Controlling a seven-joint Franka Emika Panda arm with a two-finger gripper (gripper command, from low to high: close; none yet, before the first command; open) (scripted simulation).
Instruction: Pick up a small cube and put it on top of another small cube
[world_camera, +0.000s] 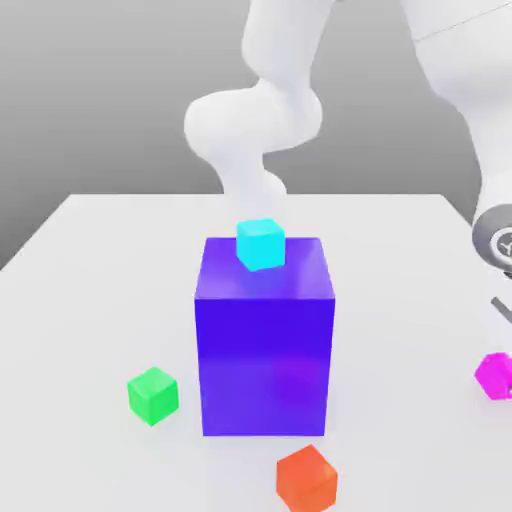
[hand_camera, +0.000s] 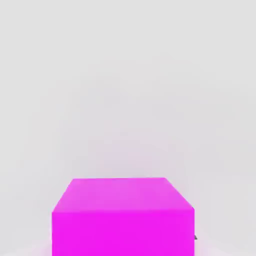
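The small magenta cube (world_camera: 495, 375) sits at the far edge of the exterior view's right, low over the white table. My gripper (world_camera: 500, 345) comes down onto it from above and is shut on it. In the hand view the magenta cube (hand_camera: 122, 217) looms close between the jaws, and a sliver of one dark fingertip (hand_camera: 195, 238) shows against its side. The small green cube (world_camera: 153, 394) rests on the table on the exterior view's left, beside the big block and well apart from my gripper.
A big blue-purple block (world_camera: 265, 350) stands mid-table with a cyan cube (world_camera: 261, 244) on top of it. An orange cube (world_camera: 307, 477) lies in front of the block. The arm's white links (world_camera: 262, 120) rise behind the block.
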